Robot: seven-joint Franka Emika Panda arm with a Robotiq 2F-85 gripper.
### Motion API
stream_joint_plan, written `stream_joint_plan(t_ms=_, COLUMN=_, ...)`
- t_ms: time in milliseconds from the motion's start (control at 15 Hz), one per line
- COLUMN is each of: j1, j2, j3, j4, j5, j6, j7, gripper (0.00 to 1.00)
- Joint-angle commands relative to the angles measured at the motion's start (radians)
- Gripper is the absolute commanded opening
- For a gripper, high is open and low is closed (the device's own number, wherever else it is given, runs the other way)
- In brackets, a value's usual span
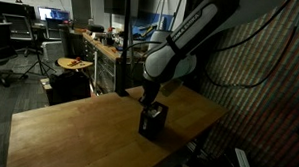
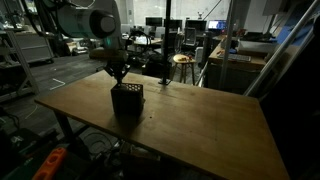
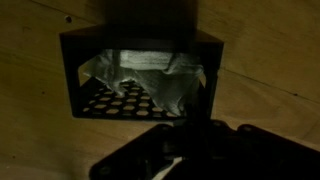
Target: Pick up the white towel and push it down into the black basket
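- In an exterior view, the arm (image 1: 181, 45) reaches down from the upper right toward the black basket (image 1: 153, 122). The basket stands on the wooden counter (image 1: 68, 131), toward its right end as seen here. The fingers (image 1: 149, 97) hang just over the basket's open top. We cannot tell whether they touch the rim, but we can make out a bit of the white towel from this side. A round stool (image 1: 73, 64) stands on the floor behind the counter.
- In an exterior view from another spot, the arm (image 2: 90, 20) comes in from the upper left. The fingers (image 2: 118, 78) point down right over the basket (image 2: 127, 99), which sits toward the left end of the counter (image 2: 200, 120). The stool (image 2: 181, 60) shows beyond the far edge.
- In the wrist view, we look down into the basket (image 3: 140, 38), with the counter (image 3: 260, 60) all around it. The towel (image 3: 155, 82) lies crumpled inside, bunched toward the right, and part of the holed bottom is bare at lower left. The fingers (image 3: 195, 140) are a dark shape at the lower edge, closed together, with their tips at the towel's lower right end.
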Motion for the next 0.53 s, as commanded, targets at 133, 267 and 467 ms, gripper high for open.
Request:
stream_joint_plan(t_ms=133, j1=-0.005, j2=0.023, j3=0.000, j4=0.009, j5=0.025, j6=0.048, j7=-0.027, gripper=0.08)
stream_joint_plan(t_ms=267, j1=-0.012, j2=0.025, j3=-0.001, j4=0.004, j5=0.040, j6=0.065, j7=-0.042, gripper=0.08)
stream_joint_plan(t_ms=467, j1=-0.025, j2=0.033, j3=0.000, j4=0.000, j5=0.077, j6=0.088, j7=-0.073, gripper=0.08)
